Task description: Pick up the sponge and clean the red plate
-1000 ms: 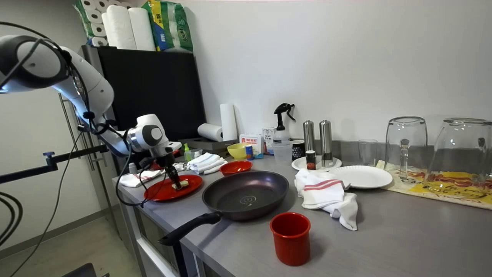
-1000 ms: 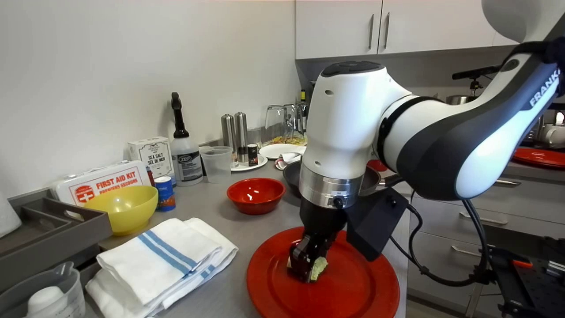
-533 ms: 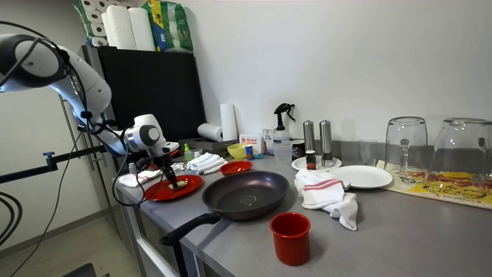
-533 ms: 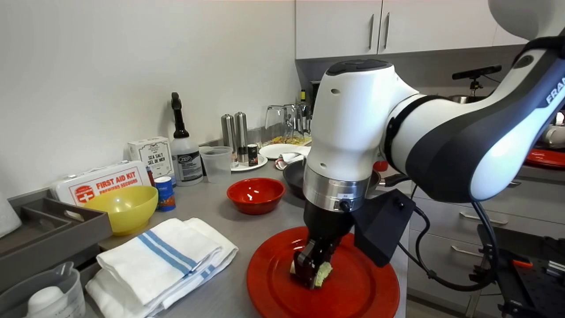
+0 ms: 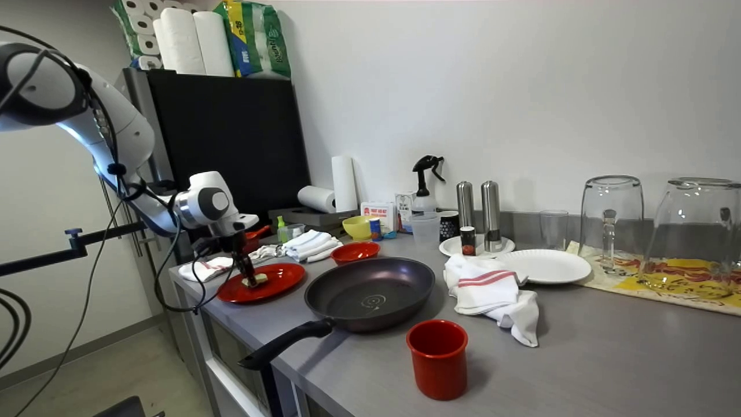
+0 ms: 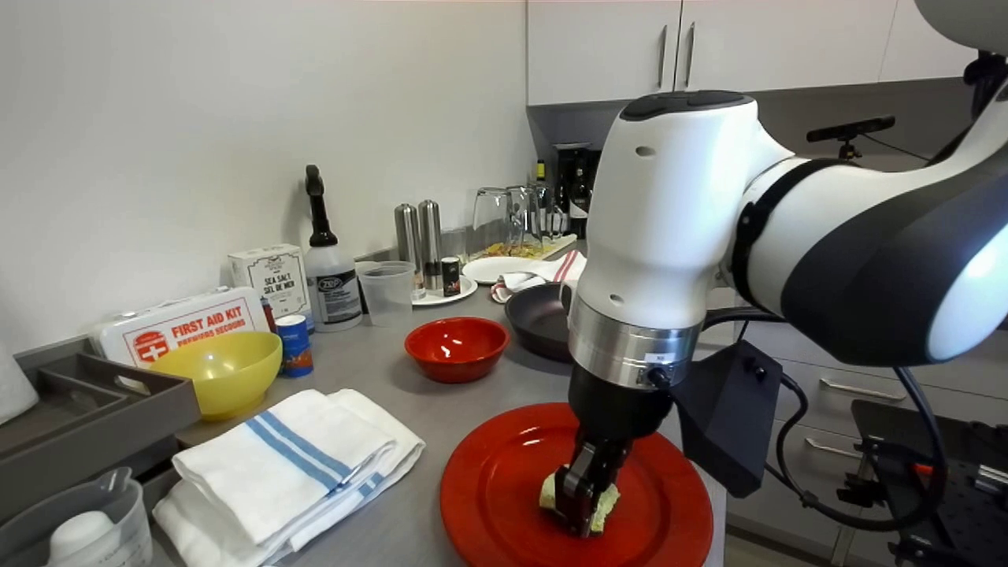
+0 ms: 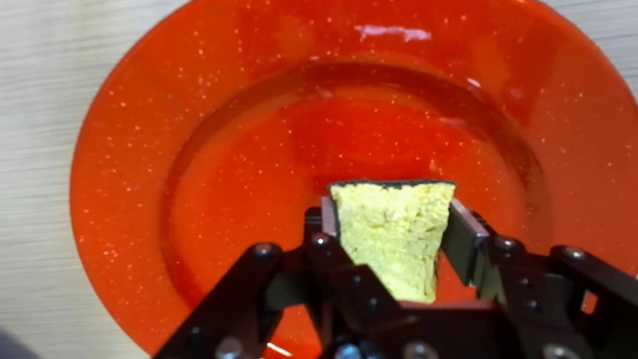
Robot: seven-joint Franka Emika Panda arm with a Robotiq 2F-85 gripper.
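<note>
The glossy red plate (image 6: 484,504) lies flat on the counter near its front edge and also shows in an exterior view (image 5: 289,277). The sponge (image 7: 394,234) is a yellow-green block with a dark layer on its far edge. My gripper (image 7: 391,217) points down over the plate and is shut on the sponge, one pad (image 7: 461,244) on each side. In an exterior view the gripper (image 6: 579,516) holds the sponge (image 6: 606,504) low at the plate's middle, seemingly touching it. The sponge's underside is hidden.
A black frying pan (image 5: 370,298) and a small red bowl (image 6: 457,354) stand beside the plate. Folded white towels (image 6: 299,465) lie on its other side. A red cup (image 5: 438,359) stands farther along. The arm's cables hang near the counter's front edge.
My gripper has moved with the sponge across the plate, leftward in an exterior view and rightward and slightly down in an exterior view. The plate looks unmoved.
</note>
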